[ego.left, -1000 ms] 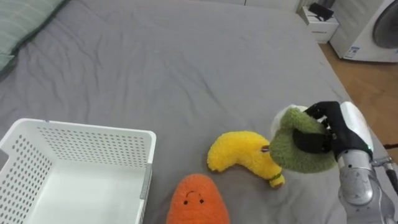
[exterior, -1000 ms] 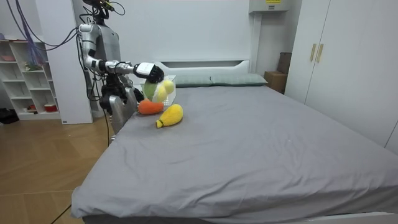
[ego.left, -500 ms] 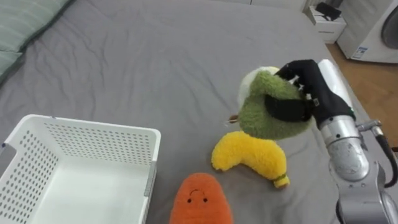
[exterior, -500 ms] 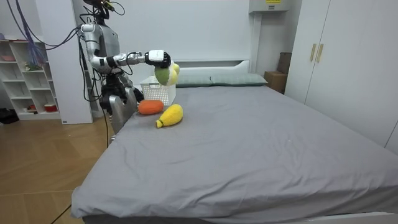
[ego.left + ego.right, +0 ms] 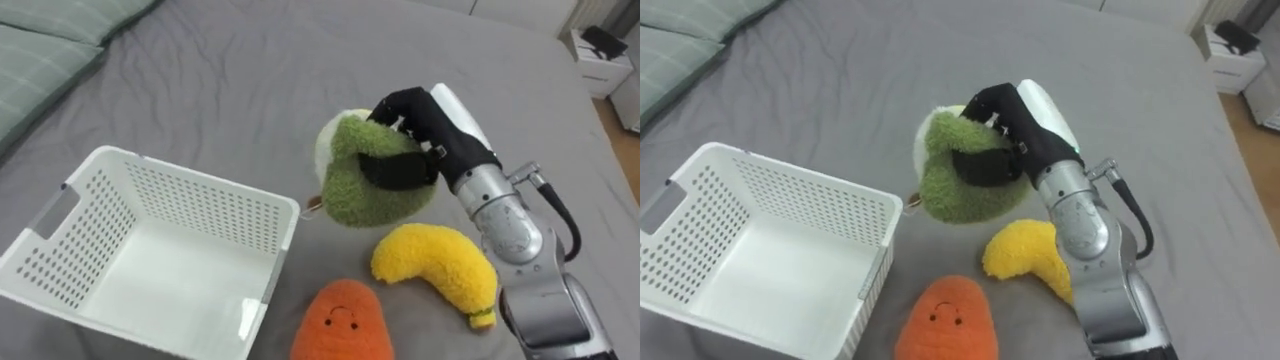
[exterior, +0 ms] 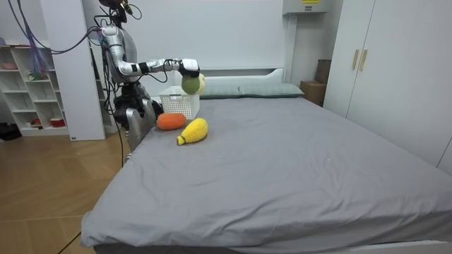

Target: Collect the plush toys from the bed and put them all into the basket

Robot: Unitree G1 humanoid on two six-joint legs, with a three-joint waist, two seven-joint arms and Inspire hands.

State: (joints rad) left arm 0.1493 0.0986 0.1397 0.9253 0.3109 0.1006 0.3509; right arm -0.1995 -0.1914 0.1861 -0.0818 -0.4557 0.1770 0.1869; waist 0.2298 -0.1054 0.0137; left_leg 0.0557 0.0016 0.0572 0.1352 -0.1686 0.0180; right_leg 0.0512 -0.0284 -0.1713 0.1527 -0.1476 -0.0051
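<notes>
Stands at side of bed (image 6: 282, 162), nr its head end, at room view's left, rt arm stretched out over the mattress. Grips green plush toy (image 5: 368, 187) in rt hand (image 5: 420, 125): dark fingers curled over toy's top, thumb clamped across its front. Holds toy up off the sheet, just beside far rt corner of white basket (image 5: 150, 215), above & behind yellow banana plush (image 5: 436, 272). Pale patch visible on toy's far side. On bed at lower left of eye views: the basket, perforated walls, handle slot at its left end. To rt of basket, lying on grey sheet: banana plush. Just in front, betw. basket & banana: orange carrot plush (image 5: 340, 322) w/ small face, v. close to basket's wall. At upper left: striped green pillow (image 5: 40, 55), well apart from toys.
</notes>
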